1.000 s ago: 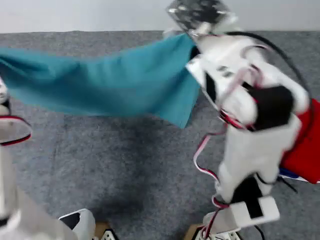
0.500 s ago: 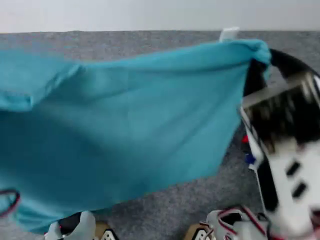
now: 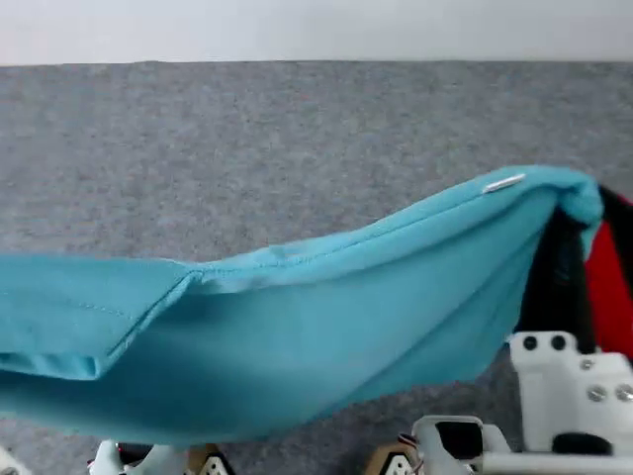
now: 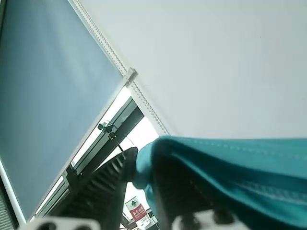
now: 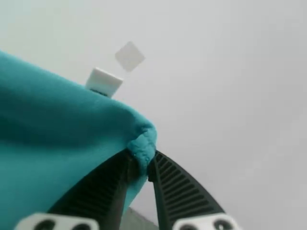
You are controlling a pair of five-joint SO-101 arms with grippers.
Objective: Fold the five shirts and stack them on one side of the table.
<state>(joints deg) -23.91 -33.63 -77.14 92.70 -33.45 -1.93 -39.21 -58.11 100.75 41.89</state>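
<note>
Right now your right gripper (image 5: 141, 154) is pinched tight on a bunched corner of the teal shirt (image 3: 297, 346), with the cloth squeezed between its two black jaws. Your left gripper (image 4: 144, 165) is clamped on another edge of the same shirt, and a fold of teal sits between its jaws. In the high view the shirt hangs in the air between your two arms, stretched across the near part of the grey table (image 3: 297, 129). Its upper hem sags in the middle and rises towards the right side. A small white tag (image 3: 503, 183) lies on the hem near that raised corner. A red shirt (image 3: 615, 297) lies at the table's right edge, behind your right arm.
</note>
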